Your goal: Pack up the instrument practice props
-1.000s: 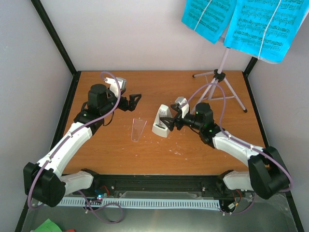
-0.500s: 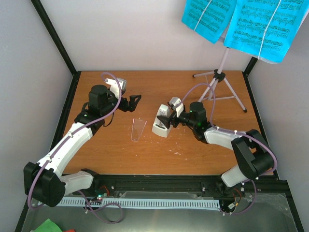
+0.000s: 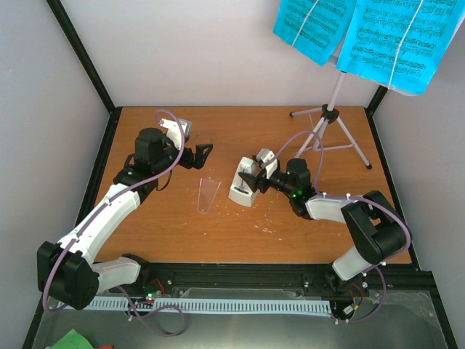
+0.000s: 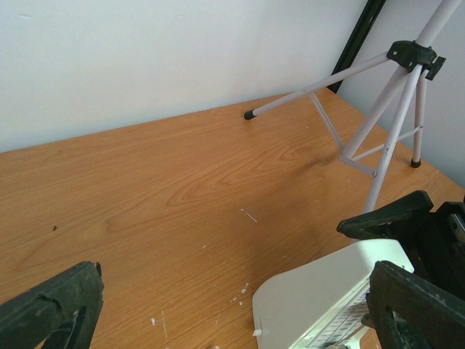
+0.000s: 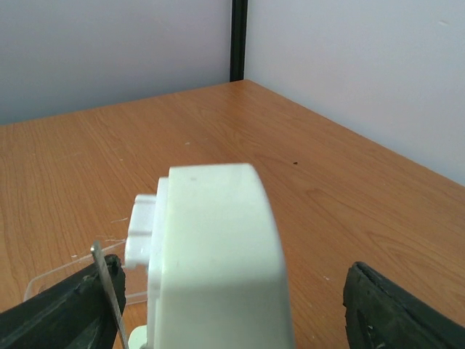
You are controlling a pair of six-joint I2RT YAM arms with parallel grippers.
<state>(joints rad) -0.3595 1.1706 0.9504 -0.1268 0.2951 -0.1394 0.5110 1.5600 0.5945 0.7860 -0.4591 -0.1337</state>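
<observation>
The white metronome (image 3: 241, 187) stands upright mid-table, its body filling the right wrist view (image 5: 211, 247). My right gripper (image 3: 252, 179) is open with its jaws on either side of the metronome's upper end, a gap showing beside the right finger (image 5: 399, 313). The clear tapered cover (image 3: 207, 195) lies flat just left of the metronome. My left gripper (image 3: 201, 153) is open and empty, hovering behind the cover. The lilac tripod music stand (image 3: 330, 120) stands at the back right and holds the cyan sheet-music pages (image 3: 385, 36).
The stand's legs (image 4: 378, 123) spread over the back right of the wooden table (image 3: 160, 218). The enclosure's walls and black corner posts (image 3: 80, 51) close in the left, back and right sides. White scuffs mark the wood near the metronome.
My right arm has folded in and pushed its gripper left, so the jaws now straddle the metronome. The left arm has barely moved.
</observation>
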